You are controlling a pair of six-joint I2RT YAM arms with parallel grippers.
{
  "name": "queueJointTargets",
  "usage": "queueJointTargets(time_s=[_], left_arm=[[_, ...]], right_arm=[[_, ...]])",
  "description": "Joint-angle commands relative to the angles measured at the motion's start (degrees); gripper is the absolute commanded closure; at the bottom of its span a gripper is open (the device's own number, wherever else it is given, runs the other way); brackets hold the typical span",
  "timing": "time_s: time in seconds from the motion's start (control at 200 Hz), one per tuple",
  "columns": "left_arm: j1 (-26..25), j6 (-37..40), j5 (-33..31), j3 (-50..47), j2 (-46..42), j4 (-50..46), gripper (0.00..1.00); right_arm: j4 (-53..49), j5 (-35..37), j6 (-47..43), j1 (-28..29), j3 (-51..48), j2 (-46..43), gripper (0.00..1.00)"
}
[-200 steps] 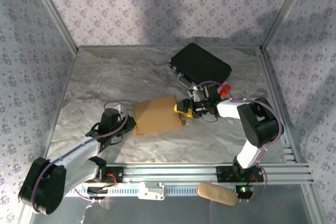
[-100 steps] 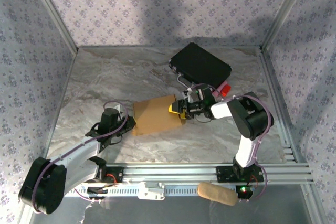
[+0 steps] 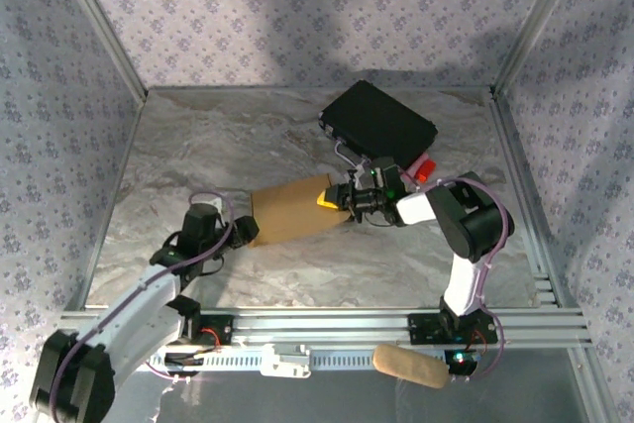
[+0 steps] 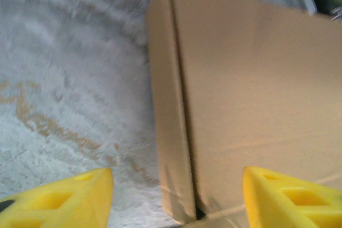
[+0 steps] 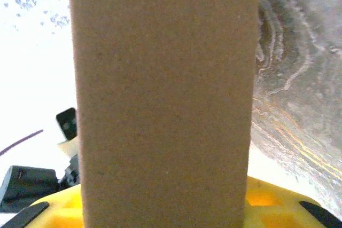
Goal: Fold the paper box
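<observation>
Pinched right end of paper box (image 3: 289, 210) in right gripper (image 3: 337, 201), steadying it for folding; held left gripper (image 3: 244, 233) spread, empty, at left edge.

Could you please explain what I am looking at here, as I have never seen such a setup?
These are two robot arms bolted at a table's near edge, meant to fold a box. The overhead picture shows the left arm and right arm over a marbled table, with the tan paper box between them and a black case behind. The other two pictures come from cameras on the wrists. The left one shows its yellow fingers with jaws open at the box's edge. The right one shows cardboard between its jaws; whether they clamp it, I cannot tell.
</observation>
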Motion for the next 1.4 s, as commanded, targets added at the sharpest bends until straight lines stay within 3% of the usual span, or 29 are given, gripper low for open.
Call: queueJointTargets(time_s=[0.0,0.13,0.19,0.355,0.48,0.67,0.969,1.029,1.219,1.394], left_arm=[[-1.41,10.73,-0.68,7.31,-2.29,-6.09,0.34],[-10.48,27.18,-4.55,16.79,1.14,-11.39,0.33],[-16.46,34.04,-9.97,20.61,3.95,-13.54,0.29],[-29.36,50.92,-20.20,28.05,13.51,-16.06,0.25],[-38.12,62.14,-29.22,27.22,19.90,-11.77,0.24],[-39.15,69.55,-35.68,23.41,25.77,0.40,0.22],[-39.02,74.12,-37.79,22.57,35.65,8.79,0.24],[-38.73,73.61,-37.46,22.74,36.08,9.68,0.28],[-38.45,70.31,-33.18,25.77,35.77,4.33,0.58],[-38.39,68.07,-30.60,27.67,34.05,-2.38,0.65]], right_arm=[[-9.27,-0.26,7.78,-1.92,0.98,-2.58,0.60],[-20.66,-2.60,8.29,-4.46,3.12,-5.18,0.60],[-27.20,-4.20,7.32,-6.04,4.57,-6.53,0.60],[-53.12,-5.60,-6.23,-11.11,11.28,-9.89,0.60],[-55.98,-6.73,-7.01,-14.63,9.79,-12.26,0.59],[-60.62,-7.96,-10.13,-16.56,9.62,-12.97,0.60],[-62.48,-8.28,-11.40,-16.91,10.13,-12.90,0.60],[-62.86,-8.27,-11.68,-16.94,10.08,-12.90,0.60],[-63.05,-8.49,-12.54,-17.22,10.14,-12.76,0.53],[-69.00,-6.91,-19.50,-18.28,13.71,-13.78,0.37]])
